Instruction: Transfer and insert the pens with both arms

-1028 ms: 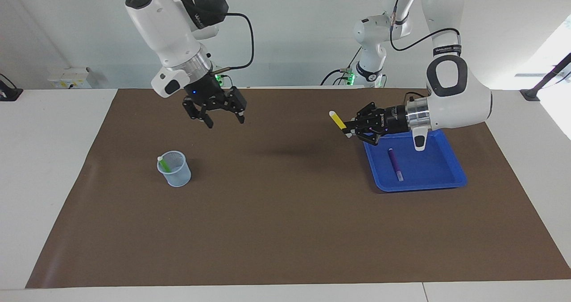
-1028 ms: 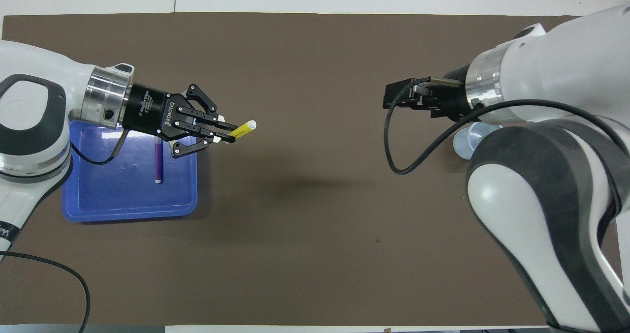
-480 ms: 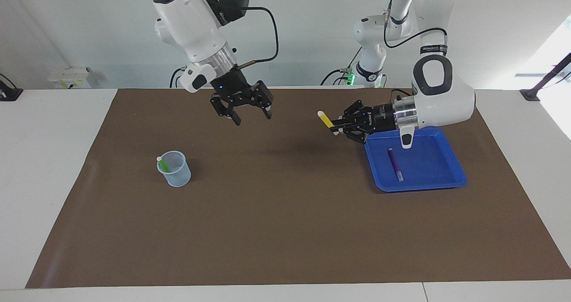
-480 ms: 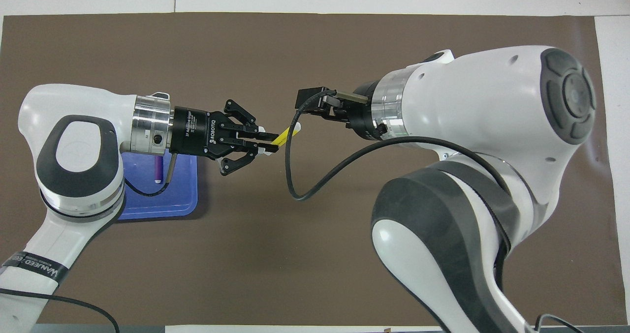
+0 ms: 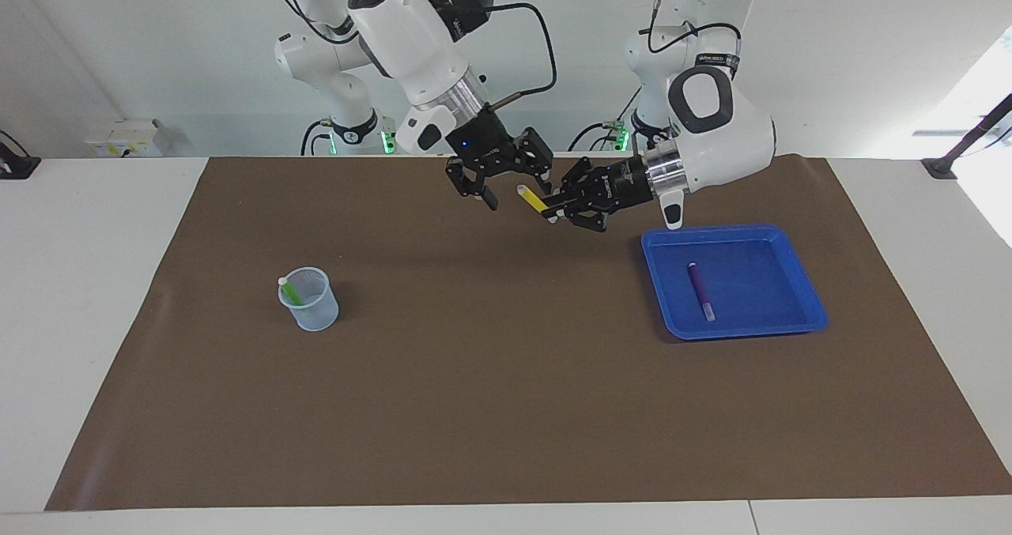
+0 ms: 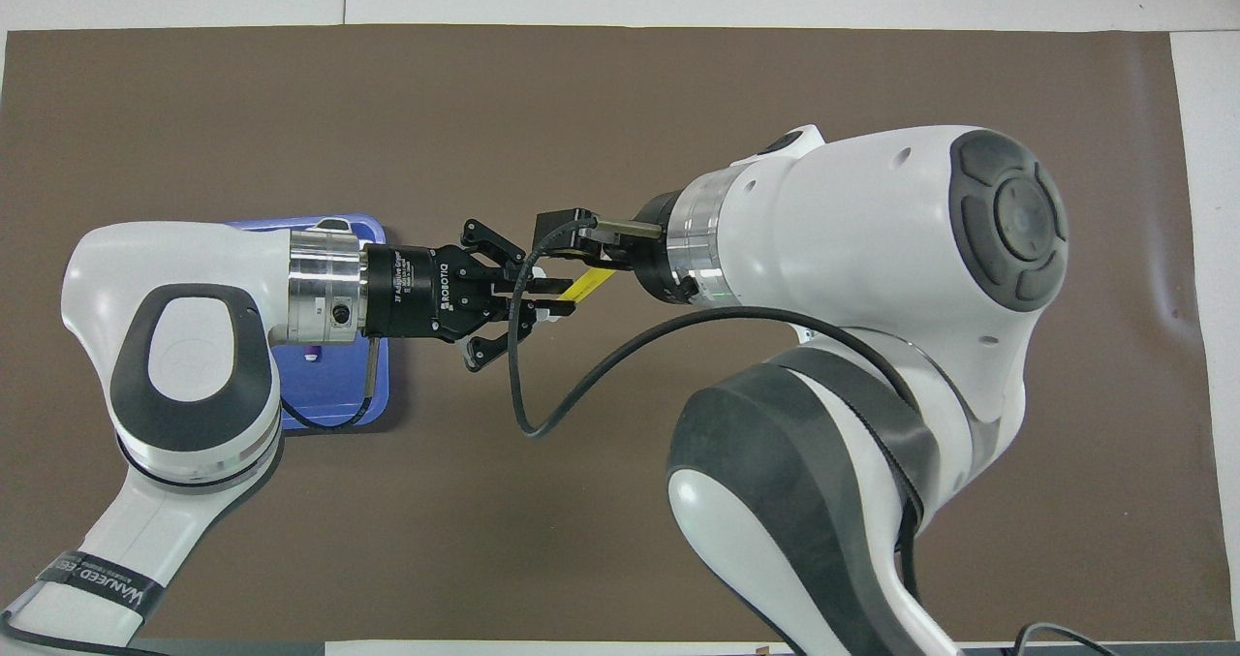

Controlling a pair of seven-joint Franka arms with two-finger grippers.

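My left gripper is shut on the yellow pen and holds it slanted in the air over the middle of the brown mat; it also shows in the overhead view with the yellow pen. My right gripper is open, and the pen's whitish cap end lies between its fingers. The green pen stands in a pale blue cup toward the right arm's end. The purple pen lies in a blue tray toward the left arm's end.
The brown mat covers most of the white table. In the overhead view the left arm covers much of the blue tray, and the right arm hides the cup.
Both grippers have moved toward the middle of the mat and met. The left gripper carried the yellow pen away from the tray, and its cap end now sits between the right gripper's open fingers.
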